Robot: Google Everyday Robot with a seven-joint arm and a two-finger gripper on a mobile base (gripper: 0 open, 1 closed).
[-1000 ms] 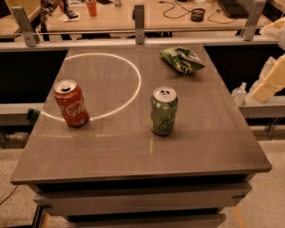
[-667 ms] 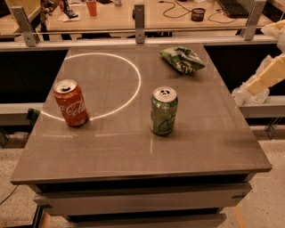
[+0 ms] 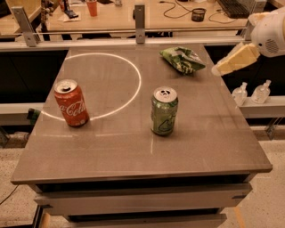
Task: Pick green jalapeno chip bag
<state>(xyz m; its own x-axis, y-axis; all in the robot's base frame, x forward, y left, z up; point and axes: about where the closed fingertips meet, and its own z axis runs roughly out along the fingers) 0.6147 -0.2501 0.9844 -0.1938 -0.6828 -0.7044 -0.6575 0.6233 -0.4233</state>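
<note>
– Starting with containers: which ones stand on the tabletop (image 3: 209, 133)?

– Two drink cans, both upright. A red Coca-Cola can (image 3: 71, 103) stands at the left, on the white ring (image 3: 140, 82) marked on the surface. A green soda can (image 3: 164, 111) stands near the middle, just outside that ring. Their contents cannot be told from here.

– Any others?

– Beyond the right edge, two small clear bottles (image 3: 250, 92) sit on a lower ledge. On the desk behind are a red cup (image 3: 92, 7) and a small black cup (image 3: 198, 14). What they hold is hidden.

– And the green jalapeno chip bag (image 3: 183, 60)?

– It lies crumpled on the tabletop's far right part, well behind the green soda can and apart from both cans.

– Where is the gripper (image 3: 222, 67)?

– At the upper right, cream-coloured, slanting down and leftward from the robot's white arm (image 3: 271, 33). Its tip hangs by the tabletop's right edge, near the bag's right end, without touching it.

– Open or closed?

– I cannot tell. It has hold of nothing.
</note>
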